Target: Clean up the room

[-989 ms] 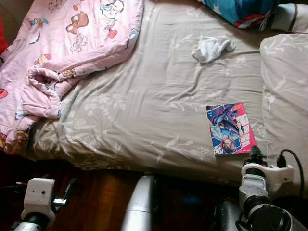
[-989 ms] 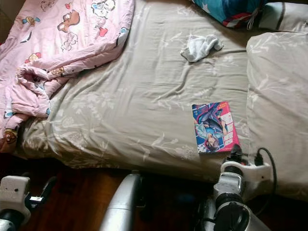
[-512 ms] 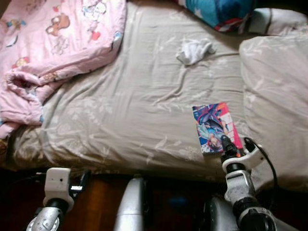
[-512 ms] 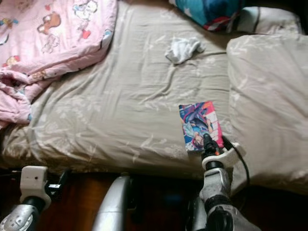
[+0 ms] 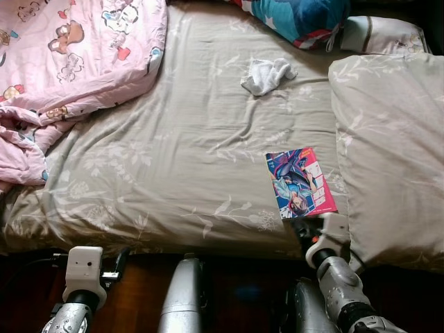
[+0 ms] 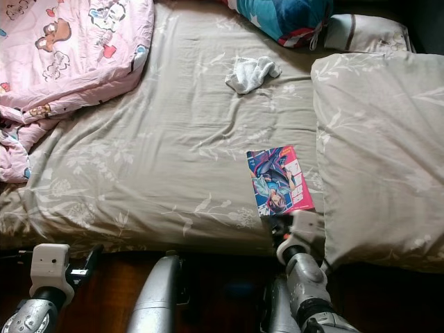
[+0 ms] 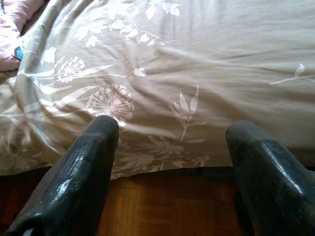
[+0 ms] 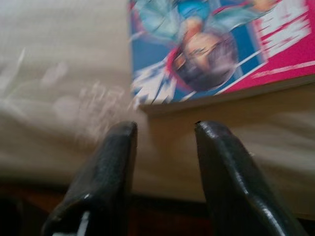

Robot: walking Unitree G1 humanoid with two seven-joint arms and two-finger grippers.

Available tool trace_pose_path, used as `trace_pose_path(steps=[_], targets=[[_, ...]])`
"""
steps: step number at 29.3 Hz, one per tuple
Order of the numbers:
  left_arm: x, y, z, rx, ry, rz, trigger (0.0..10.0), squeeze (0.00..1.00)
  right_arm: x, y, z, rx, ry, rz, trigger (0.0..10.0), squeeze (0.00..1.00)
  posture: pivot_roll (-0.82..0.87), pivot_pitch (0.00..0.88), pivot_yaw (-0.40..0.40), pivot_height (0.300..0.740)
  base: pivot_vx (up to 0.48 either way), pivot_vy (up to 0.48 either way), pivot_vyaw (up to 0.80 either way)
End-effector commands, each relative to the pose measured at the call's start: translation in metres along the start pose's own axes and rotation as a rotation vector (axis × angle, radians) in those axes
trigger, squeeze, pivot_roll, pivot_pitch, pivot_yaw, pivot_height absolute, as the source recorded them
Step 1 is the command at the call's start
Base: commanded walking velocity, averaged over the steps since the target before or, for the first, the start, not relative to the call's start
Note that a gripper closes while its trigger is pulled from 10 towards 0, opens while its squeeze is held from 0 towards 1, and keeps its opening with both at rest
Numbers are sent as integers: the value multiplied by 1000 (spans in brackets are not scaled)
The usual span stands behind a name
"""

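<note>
Grey-beige cotton with a pale leaf print is covering the bed (image 5: 201, 152) I am looking down on from my head camera. A glossy comic book (image 5: 300, 183) is lying flat near the bed's front edge, just beside a big soft pillow (image 5: 392, 152) in the same print on my right. A crumpled white cloth (image 5: 266, 74) is sitting further back, a rumpled pink cartoon blanket (image 5: 62, 62) is heaped on my left, and a blue cushion (image 5: 302, 17) is resting at the far edge. My right gripper (image 5: 305, 232) is reaching up at the mattress edge just below the book.

In my left wrist view, my left gripper (image 7: 172, 162) is hanging with its fingers wide apart before the bed's side, above brown wood floor (image 7: 167, 206).

In my right wrist view, slightly blurred, my rubbery black fingers (image 8: 113, 167) are standing apart, pointing at the book's near corner, not touching it.
</note>
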State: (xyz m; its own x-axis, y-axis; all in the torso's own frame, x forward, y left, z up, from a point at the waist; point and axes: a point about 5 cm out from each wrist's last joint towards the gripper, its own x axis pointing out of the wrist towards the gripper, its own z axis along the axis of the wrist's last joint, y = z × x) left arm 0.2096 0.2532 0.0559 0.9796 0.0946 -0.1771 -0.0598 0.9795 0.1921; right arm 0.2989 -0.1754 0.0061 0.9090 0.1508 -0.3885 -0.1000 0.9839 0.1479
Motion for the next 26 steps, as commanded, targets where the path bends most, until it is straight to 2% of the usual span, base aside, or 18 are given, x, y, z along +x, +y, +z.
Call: trace_pose_path(steps=[1,4,8,19,26], targets=[[-7,4,-13,5,49,24,10000,0,-4,2,-15,-1,64,20,10000,0,227,334,70,645,0,0,0],[-7,3,-13,3,47,22,10000,0,-3,5,-13,47,62,35,10000,0,226,336,67,645,0,0,0],[-11,2,-15,1,50,22,10000,0,-1,7,-12,57,63,35,10000,0,240,344,67,645,0,0,0],[-21,7,-15,12,58,30,10000,0,-1,10,-19,202,92,3,10000,0,283,365,73,645,0,0,0],[-29,11,-14,23,60,38,10000,0,1,17,-18,336,72,-1,10000,0,307,386,80,645,0,0,0]])
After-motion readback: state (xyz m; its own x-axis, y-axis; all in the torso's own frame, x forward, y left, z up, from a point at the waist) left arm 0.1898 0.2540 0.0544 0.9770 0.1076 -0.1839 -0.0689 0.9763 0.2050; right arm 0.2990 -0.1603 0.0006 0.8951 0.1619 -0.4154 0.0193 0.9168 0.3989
